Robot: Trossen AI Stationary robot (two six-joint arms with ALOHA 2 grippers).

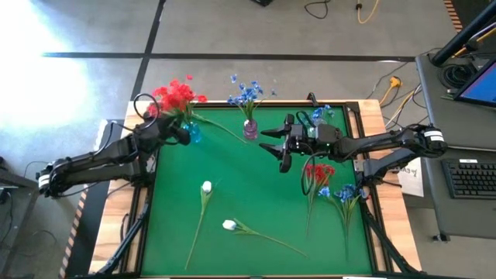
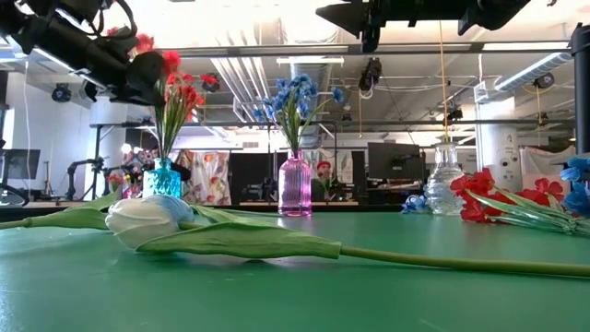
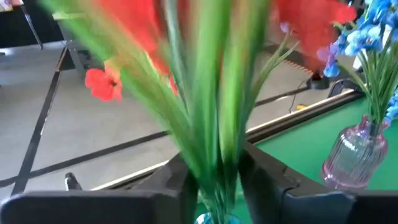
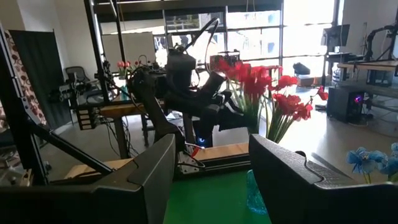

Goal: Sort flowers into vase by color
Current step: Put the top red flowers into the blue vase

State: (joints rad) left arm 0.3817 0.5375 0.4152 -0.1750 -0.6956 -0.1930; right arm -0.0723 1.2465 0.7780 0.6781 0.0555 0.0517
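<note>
While the left gripper [image 3: 214, 180] is opening around the green stems of the red flowers [image 1: 177, 96] standing in the blue vase [image 1: 193, 134], the right gripper [image 1: 280, 145] is hovering with fingers apart, empty, above the green surface [image 1: 248, 194] near the pink vase [image 1: 250, 128].

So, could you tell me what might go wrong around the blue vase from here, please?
The left gripper has its fingers close around the red flowers' stems above the small blue vase. Pulling away could snag the stems, lifting them out or tipping the vase. The pink vase beside it could be knocked too.
</note>
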